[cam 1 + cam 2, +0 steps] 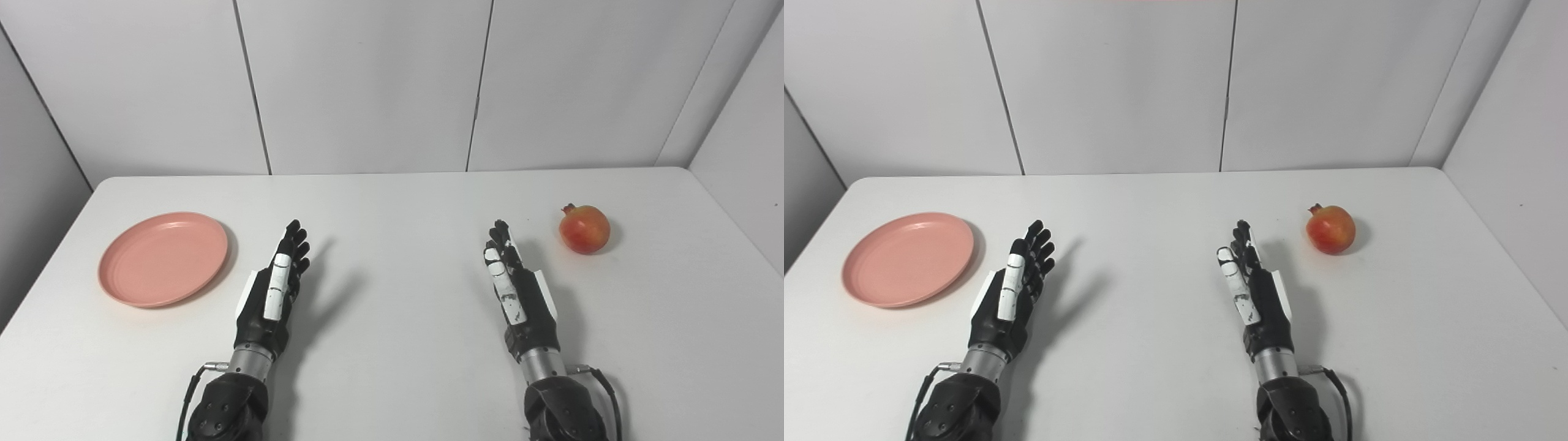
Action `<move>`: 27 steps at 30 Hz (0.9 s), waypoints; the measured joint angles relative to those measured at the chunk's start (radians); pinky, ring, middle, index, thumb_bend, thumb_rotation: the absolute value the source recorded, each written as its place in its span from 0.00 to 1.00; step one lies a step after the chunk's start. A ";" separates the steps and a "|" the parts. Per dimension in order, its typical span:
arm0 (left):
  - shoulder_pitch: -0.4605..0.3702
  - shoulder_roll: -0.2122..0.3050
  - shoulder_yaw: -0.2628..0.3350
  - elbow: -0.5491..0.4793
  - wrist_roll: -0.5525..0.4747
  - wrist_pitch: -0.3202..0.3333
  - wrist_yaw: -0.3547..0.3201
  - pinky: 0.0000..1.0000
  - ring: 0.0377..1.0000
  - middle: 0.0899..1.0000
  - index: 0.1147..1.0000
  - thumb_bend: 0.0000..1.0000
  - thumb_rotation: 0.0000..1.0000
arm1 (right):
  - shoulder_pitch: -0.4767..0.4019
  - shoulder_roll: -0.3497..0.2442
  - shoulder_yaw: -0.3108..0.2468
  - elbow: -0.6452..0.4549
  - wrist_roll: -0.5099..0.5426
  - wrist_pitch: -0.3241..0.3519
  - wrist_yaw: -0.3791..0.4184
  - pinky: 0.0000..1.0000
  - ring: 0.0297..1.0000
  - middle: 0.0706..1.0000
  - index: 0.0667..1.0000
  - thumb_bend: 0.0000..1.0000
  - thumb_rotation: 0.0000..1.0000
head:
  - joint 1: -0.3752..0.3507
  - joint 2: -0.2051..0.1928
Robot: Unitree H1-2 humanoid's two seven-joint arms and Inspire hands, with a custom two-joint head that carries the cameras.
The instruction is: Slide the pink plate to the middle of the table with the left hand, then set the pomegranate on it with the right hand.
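Both forearms are cut off by the near picture edge. The table (392,380) runs out of view at its near corners and edge. The palms of the left hand (275,288) and right hand (514,288) are hidden
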 measured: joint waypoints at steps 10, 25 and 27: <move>0.000 0.000 0.001 0.000 -0.002 0.000 0.000 1.00 1.00 1.00 1.00 0.67 1.00 | 0.000 -0.003 0.004 0.000 0.004 0.000 0.000 1.00 1.00 1.00 1.00 0.74 0.86 | 0.000 0.002; 0.000 0.000 0.000 0.000 -0.002 0.000 -0.001 1.00 1.00 1.00 1.00 0.68 1.00 | 0.000 -0.005 0.005 0.000 0.003 0.001 0.000 1.00 1.00 1.00 1.00 0.74 0.87 | -0.002 0.003; 0.000 0.000 0.001 0.000 -0.002 0.000 -0.001 1.00 1.00 1.00 1.00 0.68 1.00 | 0.000 -0.005 0.005 0.000 0.004 0.001 0.000 1.00 1.00 1.00 1.00 0.74 0.87 | -0.003 0.003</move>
